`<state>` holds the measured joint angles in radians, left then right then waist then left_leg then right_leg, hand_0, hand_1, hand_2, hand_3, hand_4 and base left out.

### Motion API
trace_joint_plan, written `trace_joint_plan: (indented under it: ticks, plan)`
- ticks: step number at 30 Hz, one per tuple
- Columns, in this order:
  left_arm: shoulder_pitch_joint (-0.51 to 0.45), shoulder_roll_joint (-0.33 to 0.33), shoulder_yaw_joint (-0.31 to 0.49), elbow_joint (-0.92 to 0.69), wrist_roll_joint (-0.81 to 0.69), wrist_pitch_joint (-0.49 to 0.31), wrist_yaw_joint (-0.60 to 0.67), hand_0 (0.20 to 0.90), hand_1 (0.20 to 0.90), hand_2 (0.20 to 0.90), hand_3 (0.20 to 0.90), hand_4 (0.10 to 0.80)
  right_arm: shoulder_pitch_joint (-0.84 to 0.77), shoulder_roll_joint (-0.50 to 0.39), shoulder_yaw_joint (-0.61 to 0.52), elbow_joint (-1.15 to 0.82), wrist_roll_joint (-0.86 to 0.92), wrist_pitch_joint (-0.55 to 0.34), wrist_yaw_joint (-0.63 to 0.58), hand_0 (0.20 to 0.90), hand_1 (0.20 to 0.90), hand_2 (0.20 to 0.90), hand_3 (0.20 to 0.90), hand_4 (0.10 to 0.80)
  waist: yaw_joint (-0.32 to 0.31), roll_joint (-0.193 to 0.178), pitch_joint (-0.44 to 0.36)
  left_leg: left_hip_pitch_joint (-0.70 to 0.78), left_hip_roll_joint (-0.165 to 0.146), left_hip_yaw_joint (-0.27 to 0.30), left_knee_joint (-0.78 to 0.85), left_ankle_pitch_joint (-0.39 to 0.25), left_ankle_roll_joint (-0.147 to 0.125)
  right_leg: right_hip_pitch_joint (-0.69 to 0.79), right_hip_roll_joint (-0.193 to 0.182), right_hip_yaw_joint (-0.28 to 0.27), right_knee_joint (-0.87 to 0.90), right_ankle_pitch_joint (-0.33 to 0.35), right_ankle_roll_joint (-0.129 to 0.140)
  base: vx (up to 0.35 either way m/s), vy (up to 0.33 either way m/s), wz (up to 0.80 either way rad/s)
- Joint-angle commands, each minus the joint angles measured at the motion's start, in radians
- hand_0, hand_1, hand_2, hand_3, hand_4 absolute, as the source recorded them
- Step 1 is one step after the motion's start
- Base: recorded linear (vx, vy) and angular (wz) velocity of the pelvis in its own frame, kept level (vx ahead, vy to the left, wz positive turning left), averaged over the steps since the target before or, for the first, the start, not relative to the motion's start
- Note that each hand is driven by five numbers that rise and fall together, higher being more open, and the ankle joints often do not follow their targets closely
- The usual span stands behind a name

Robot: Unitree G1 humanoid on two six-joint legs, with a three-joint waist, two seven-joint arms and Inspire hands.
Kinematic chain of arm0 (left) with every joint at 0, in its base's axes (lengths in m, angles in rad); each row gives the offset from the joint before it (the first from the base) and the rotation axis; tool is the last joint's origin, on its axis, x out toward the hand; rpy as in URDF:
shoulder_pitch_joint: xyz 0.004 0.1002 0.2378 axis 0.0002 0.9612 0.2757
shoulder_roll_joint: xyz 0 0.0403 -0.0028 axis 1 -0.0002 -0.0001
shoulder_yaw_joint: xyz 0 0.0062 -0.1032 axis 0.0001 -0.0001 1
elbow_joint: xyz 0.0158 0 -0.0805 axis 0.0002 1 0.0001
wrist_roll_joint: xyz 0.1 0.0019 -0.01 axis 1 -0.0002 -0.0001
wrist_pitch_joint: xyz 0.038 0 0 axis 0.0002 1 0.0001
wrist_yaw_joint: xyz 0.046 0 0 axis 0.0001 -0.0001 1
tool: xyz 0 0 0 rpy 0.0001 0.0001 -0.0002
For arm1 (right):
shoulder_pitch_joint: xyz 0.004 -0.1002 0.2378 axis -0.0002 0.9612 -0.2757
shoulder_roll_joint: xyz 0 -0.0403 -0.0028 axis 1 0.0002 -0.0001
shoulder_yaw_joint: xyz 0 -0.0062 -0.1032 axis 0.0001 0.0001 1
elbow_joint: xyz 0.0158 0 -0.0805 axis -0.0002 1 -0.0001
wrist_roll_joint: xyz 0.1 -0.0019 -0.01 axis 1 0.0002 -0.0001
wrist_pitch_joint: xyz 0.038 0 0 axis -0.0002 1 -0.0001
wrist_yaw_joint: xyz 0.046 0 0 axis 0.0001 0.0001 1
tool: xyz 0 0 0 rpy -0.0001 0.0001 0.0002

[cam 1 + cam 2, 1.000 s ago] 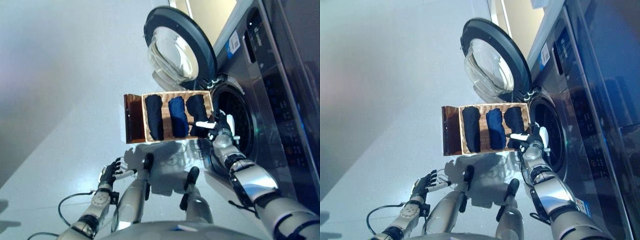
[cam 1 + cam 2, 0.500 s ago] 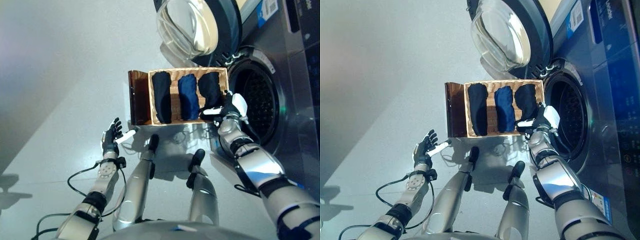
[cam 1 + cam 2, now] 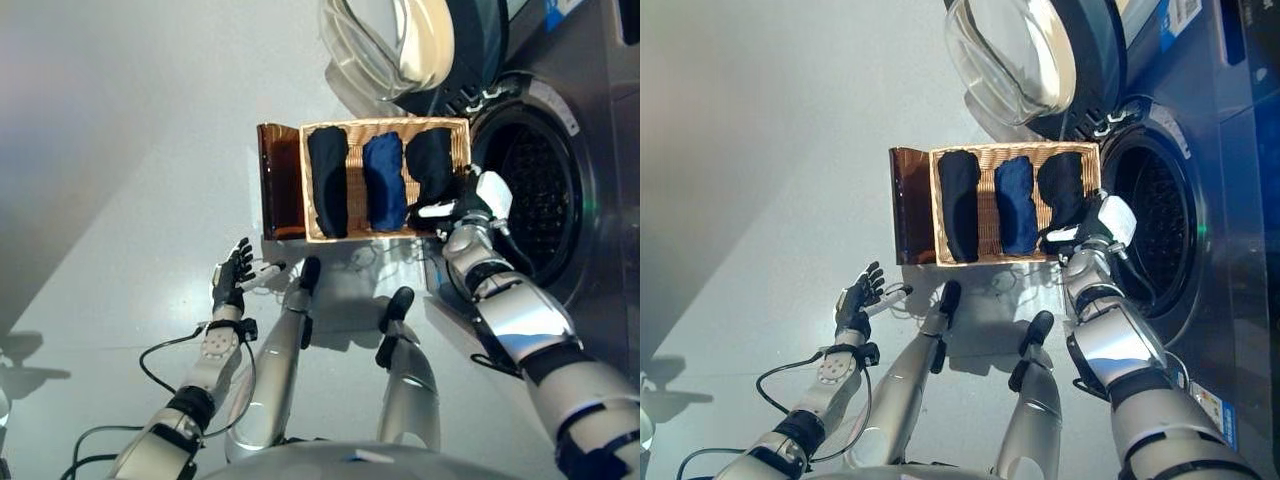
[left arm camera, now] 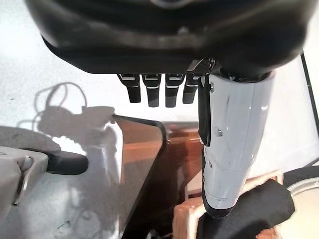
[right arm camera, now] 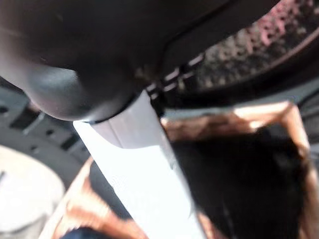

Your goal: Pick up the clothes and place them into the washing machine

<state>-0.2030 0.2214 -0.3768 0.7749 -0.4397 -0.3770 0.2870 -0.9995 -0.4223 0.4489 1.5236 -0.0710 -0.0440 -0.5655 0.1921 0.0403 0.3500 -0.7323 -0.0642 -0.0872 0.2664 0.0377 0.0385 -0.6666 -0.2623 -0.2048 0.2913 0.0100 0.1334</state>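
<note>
A wicker basket [image 3: 360, 234] stands on a brown chair before the washing machine. It holds three rolled clothes: a black roll [image 3: 327, 180], a blue roll [image 3: 383, 182] and another black roll [image 3: 432, 168]. My right hand [image 3: 468, 208] is at the basket's corner nearest the drum, its white-covered thumb [image 5: 144, 169] over that last black roll [image 5: 249, 184]. Its fingers are hidden. My left hand [image 3: 232, 277] hovers above the floor short of the brown chair [image 4: 144, 164], open with fingers [image 4: 149, 92] spread, holding nothing.
The washing machine's drum opening [image 3: 535, 190] gapes right beside the basket. Its round glass door [image 3: 400, 40] is swung open beyond the basket's far side. Pale floor [image 3: 120, 150] stretches to the left.
The camera has shifted, so the whole scene sits differently. My left hand has moved closer to the chair. My right hand stays at the basket's corner by the black roll.
</note>
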Motion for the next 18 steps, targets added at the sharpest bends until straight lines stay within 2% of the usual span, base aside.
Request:
trace_joint_plan:
  ticks: [1, 18]
  plan:
    - [0.032, 0.036, 0.000, -0.088, 0.019, -0.049, 0.033, 0.900, 0.900, 0.900, 0.900, 0.800, -0.081, -0.129, 0.046, -0.009, -0.021, -0.004, -0.071, 0.900, 0.900, 0.900, 0.900, 0.800, 0.031, 0.035, -0.016, -0.002, -0.029, 0.023, 0.103, -0.127, -0.060, 0.055, 0.026, 0.035, 0.038, -0.041, -0.040, 0.103, -0.013, 0.08]
    - [-0.005, 0.037, -0.019, -0.090, 0.021, -0.057, 0.056, 0.900, 0.900, 0.900, 0.900, 0.800, -0.119, -0.167, 0.041, 0.005, -0.007, 0.004, -0.075, 0.900, 0.900, 0.900, 0.900, 0.800, 0.054, 0.056, 0.009, -0.050, -0.058, 0.003, 0.087, -0.098, -0.060, 0.031, 0.008, 0.014, 0.043, -0.044, -0.042, 0.006, 0.003, 0.05]
